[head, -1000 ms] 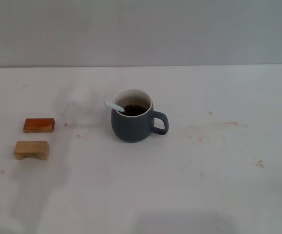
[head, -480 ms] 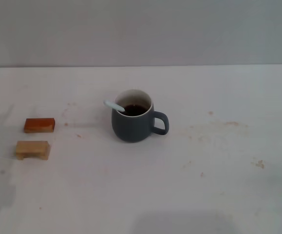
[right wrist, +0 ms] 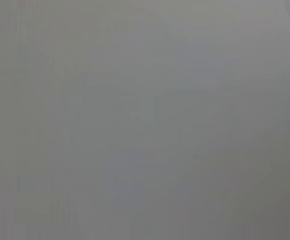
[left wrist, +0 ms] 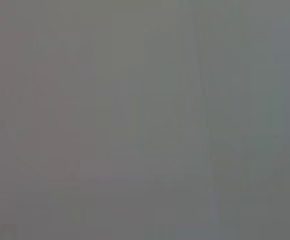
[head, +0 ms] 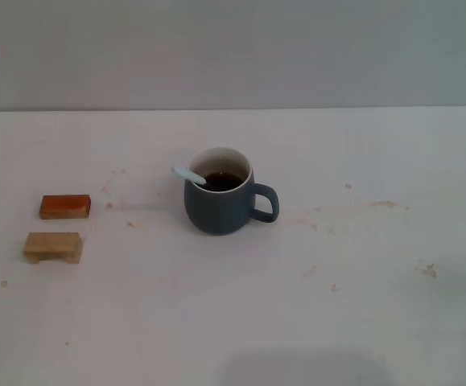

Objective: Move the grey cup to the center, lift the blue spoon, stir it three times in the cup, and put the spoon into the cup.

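The grey cup stands upright near the middle of the white table, its handle pointing to the right. It holds dark liquid. The blue spoon rests inside the cup, its pale handle leaning out over the left rim. Its bowl is hidden in the liquid. Neither gripper shows in the head view. Both wrist views show only a plain grey surface.
Two small wooden blocks lie at the left of the table: an orange-brown one and a pale one in front of it. The table's far edge meets a grey wall. Faint stains mark the tabletop to the right of the cup.
A shadow over the left of the table has drawn off to the left and is gone. The cup, spoon and blocks have not moved.
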Robot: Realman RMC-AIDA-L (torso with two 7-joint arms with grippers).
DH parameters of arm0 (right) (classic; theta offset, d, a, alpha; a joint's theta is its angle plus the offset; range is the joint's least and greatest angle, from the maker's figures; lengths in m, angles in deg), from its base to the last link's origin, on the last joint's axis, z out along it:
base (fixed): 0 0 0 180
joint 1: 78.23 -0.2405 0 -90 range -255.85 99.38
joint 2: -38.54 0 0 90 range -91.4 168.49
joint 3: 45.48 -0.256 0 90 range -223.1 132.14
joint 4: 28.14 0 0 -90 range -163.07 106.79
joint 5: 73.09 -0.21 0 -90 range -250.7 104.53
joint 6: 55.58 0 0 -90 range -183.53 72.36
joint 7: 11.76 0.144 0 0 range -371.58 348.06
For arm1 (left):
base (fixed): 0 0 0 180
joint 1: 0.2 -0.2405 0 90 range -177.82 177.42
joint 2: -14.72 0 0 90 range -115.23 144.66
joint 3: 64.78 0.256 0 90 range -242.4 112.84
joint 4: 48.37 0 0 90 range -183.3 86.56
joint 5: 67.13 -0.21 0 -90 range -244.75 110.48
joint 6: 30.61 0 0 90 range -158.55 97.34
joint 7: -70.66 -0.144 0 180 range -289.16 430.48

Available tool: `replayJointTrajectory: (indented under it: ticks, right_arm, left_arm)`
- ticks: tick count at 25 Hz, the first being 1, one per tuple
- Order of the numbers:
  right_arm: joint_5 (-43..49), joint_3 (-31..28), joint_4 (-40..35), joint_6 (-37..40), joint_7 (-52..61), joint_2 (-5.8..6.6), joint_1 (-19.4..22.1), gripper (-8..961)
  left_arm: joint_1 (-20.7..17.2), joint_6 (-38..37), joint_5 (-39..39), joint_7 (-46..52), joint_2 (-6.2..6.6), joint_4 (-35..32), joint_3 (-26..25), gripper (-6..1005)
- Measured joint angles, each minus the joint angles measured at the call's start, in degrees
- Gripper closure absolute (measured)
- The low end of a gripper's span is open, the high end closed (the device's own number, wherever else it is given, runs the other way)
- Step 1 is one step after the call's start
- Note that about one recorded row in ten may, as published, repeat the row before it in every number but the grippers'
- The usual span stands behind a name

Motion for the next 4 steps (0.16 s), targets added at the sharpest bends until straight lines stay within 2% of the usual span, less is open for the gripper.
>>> replayJointTrajectory:
  ticks: [4]
  right_arm:
    - [0.0, 0.0, -1.03, -0.35, -0.02, -0.1, -0.94, 955]
  left_arm:
    - [0.47, 0.46, -0.03, 1.16, 0.08, -1.72, -0.01, 343]
